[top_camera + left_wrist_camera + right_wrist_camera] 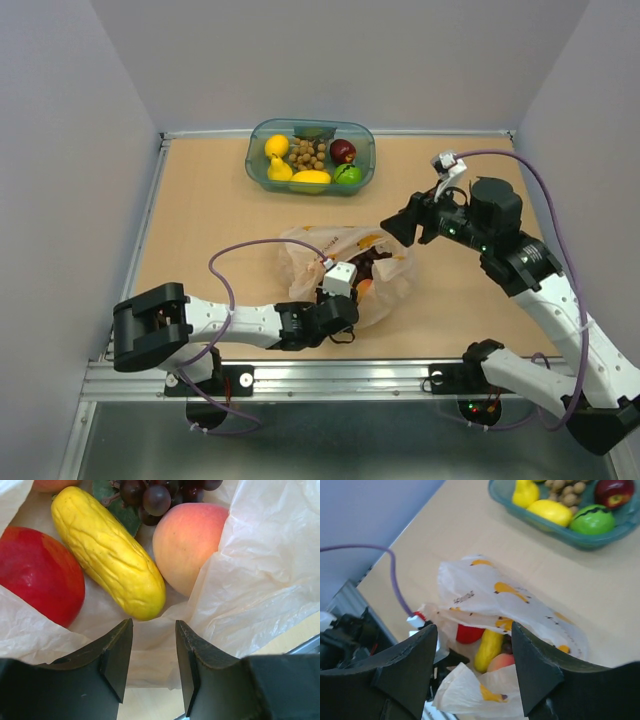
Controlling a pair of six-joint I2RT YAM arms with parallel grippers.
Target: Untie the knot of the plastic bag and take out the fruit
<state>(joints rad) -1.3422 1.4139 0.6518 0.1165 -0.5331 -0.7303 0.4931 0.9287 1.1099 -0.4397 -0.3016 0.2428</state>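
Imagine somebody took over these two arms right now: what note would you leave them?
Left gripper: open, empty, at the bag's mouth, pointing at the fruit.
Right gripper: open, empty, hanging over the bag.
Bag: lies mid-table with its mouth open. No knot in view, so the untying looks done.
Inside it: red apple, long yellow fruit, peach, another orange-pink fruit, dark grapes.
Tub at the back holds other fruit.
Left to do: lift these out; none is out yet.
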